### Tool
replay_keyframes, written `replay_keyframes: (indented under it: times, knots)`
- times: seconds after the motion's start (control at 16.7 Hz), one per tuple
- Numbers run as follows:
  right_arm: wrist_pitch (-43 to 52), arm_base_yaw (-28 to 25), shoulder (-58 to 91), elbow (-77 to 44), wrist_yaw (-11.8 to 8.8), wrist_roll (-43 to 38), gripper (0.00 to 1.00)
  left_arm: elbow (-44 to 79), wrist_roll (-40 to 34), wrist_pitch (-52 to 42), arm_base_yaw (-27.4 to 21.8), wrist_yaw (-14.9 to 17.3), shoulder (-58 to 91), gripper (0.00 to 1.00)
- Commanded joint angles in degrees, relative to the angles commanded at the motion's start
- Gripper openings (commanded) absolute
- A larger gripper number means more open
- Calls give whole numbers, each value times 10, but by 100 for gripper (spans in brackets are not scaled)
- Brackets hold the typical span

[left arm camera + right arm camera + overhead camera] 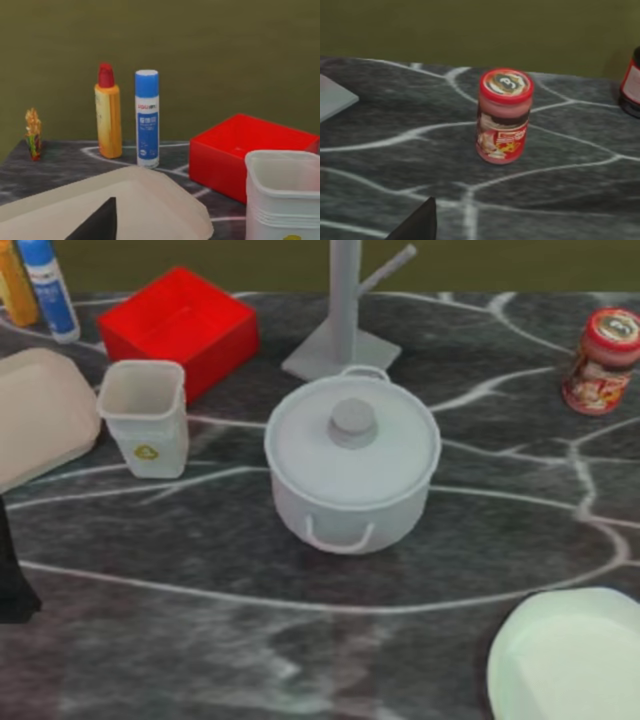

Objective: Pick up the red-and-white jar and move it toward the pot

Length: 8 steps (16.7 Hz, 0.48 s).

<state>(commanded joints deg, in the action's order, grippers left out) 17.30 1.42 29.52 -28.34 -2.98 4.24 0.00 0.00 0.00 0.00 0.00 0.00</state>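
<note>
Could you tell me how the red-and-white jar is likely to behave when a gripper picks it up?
The red-and-white jar looks rigid and stands upright, taller than wide, so a sideways nudge might tip it. Being round, it would probably roll if it fell.

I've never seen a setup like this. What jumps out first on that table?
The big pale pot with its knobbed lid sits right in the middle of the dark marbled table. A bright red box stands open at the far left beside a small white bin. The little red-and-white jar stands upright alone at the far right edge, untouched.
</note>
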Motion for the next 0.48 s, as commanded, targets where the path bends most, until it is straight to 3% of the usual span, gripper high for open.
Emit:
replay_keyframes:
  times: [0.48]
  knots:
    - [217,13,423,-467,-39,94,100,0,0,0,0,0,0,100]
